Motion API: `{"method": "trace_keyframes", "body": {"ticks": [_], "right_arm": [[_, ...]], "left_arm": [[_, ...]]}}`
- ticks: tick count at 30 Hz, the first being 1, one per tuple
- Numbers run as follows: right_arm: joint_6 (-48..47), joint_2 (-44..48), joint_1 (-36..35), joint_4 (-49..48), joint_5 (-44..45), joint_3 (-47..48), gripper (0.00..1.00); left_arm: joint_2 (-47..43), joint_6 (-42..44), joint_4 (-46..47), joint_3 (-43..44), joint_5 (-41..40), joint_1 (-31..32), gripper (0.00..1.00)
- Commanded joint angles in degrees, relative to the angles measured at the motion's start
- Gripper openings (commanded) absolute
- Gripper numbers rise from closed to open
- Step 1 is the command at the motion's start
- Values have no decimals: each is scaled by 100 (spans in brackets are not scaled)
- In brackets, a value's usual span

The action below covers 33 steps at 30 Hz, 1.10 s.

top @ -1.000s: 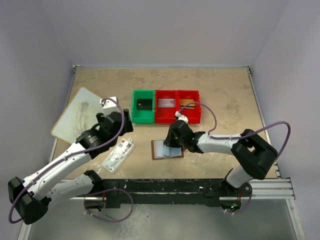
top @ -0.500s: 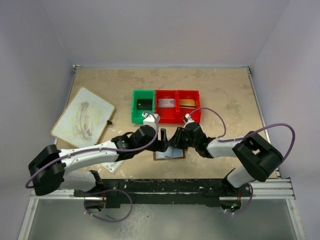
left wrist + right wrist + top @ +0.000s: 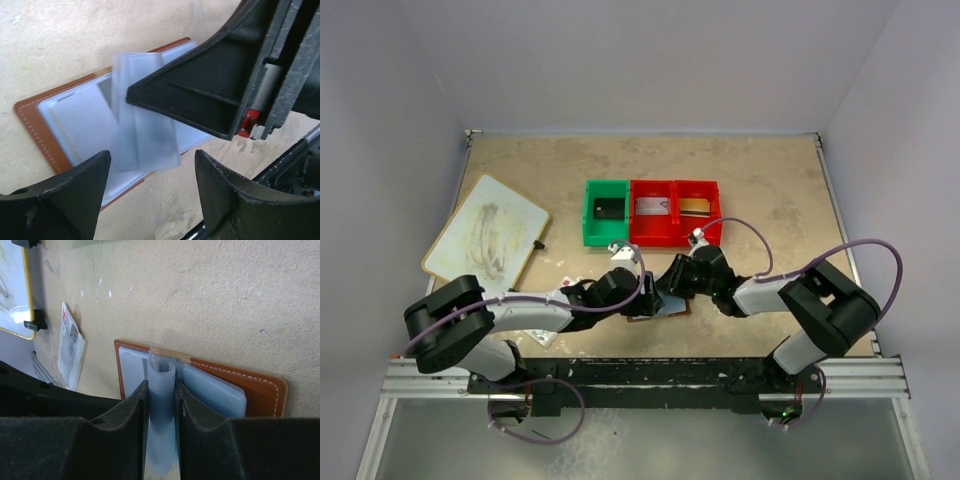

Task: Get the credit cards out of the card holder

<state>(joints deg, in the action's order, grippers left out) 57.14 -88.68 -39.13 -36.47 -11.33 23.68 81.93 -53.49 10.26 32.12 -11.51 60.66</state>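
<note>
Left gripper (image 3: 150, 167) swung over card holder (image 3: 30, 115) edge, spread, right gripper (image 3: 161, 390) pinching clear pocket (image 3: 162, 450)

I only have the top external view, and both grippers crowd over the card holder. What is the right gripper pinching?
Observer: The right wrist view shows the right gripper shut on one clear pocket, which it holds upright off the open card holder.
Operator: And the left gripper, open or shut?
Observer: Open. In the left wrist view the left gripper has its jaws wide apart, with that pocket seen between them.
Operator: Are the other pockets up too?
Observer: No. In the right wrist view, pale pockets lie flat in the holder on both sides of the lifted one.
</note>
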Motion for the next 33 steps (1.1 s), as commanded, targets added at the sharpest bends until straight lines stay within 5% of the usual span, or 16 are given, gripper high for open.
{"method": "trace_keyframes", "body": {"ticks": [1,11,16,33], "right_arm": [[-36,-175,32,193,35,-114,28],[-23,-150,37,229,36,-138,35],[-388,21,39,994,227,180,51],[-1383,25,-190,2997,1286,1262,61]], "left_arm": [[237,-178,868,-98,252,58,64],[297,-454,731,-311,-227,84,57],[271,-399,901,-394,-95,86,57],[345,-389,1833,-478,213,86,56]]}}
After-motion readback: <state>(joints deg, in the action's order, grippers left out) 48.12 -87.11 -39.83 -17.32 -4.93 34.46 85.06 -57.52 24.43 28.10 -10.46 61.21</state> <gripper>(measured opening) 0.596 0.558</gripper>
